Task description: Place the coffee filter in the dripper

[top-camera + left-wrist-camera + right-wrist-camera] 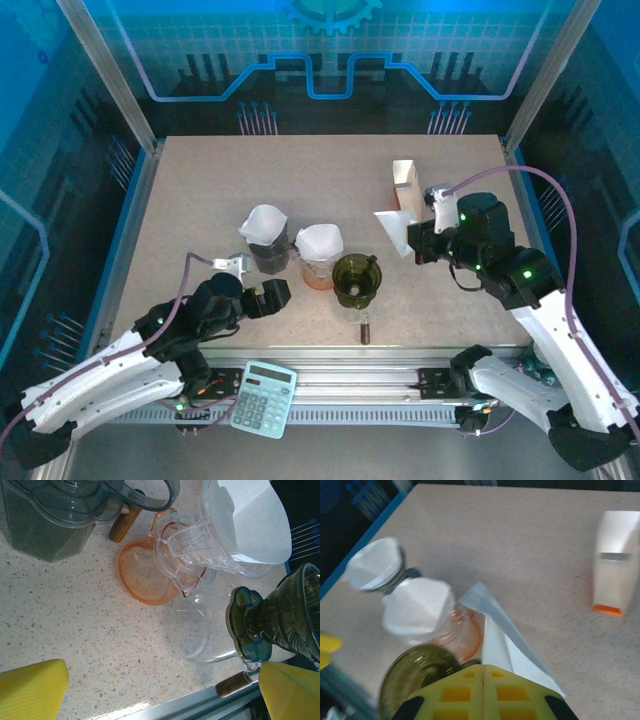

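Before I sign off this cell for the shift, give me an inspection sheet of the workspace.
Surface: speckled table, no spills seen.
Job's things: paper filter clamped in the right gripper; green dripper has no filter; grey dripper and orange-based dripper each hold one.
Clutter: filter box; calculator on the front rail.
Grippers: left gripper open, holding nothing; right shut on the paper filter.
Cables: purple cable loops over the table's right edge; second cable by the left gripper.
Surroundings: blue-lit enclosure panels, metal frame.

Three drippers (270,258) (318,272) (357,280), three paper filters (264,222) (320,240) (395,228) — one filter box (405,185), one calculator (264,398).
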Available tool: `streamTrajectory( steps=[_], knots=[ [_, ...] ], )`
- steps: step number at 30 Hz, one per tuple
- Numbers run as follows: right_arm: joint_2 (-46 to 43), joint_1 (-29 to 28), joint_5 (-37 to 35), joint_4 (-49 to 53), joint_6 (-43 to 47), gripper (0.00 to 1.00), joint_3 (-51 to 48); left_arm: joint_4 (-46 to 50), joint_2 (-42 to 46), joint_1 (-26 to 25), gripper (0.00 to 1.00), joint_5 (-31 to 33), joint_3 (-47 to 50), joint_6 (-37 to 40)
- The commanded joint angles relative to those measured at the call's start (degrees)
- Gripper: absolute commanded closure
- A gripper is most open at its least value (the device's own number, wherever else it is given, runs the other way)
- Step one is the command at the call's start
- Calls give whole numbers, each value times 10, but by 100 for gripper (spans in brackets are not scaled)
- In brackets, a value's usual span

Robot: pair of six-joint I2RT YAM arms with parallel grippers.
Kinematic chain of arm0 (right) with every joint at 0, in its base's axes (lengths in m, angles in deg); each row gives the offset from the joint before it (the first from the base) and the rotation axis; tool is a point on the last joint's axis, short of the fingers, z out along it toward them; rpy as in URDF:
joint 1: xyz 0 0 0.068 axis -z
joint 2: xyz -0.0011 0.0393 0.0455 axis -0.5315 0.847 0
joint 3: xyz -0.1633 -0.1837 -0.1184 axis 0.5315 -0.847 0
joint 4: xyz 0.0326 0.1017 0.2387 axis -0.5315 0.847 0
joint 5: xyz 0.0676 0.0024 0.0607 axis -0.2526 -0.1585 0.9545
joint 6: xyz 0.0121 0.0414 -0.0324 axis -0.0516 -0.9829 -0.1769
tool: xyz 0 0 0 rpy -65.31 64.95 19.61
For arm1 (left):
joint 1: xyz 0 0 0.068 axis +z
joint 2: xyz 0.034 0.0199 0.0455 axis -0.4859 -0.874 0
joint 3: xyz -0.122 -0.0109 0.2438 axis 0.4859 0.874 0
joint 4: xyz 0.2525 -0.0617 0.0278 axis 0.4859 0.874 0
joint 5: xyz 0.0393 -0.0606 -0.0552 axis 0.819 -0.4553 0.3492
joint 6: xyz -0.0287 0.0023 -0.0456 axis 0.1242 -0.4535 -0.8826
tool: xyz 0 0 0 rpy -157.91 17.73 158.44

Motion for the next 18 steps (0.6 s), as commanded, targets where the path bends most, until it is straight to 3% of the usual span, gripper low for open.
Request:
streamTrajectory(
  steps=[1, 8, 18],
  knots=[
    [3, -40, 29, 109, 20, 100, 40, 21, 0, 2, 1, 4, -25, 17],
    [43, -103, 15, 201, 21, 100, 107, 17, -6, 3, 1, 0, -34, 20],
    [153, -177, -12, 257, 39, 100, 183, 3, -15, 3, 1, -17, -39, 28]
  ],
)
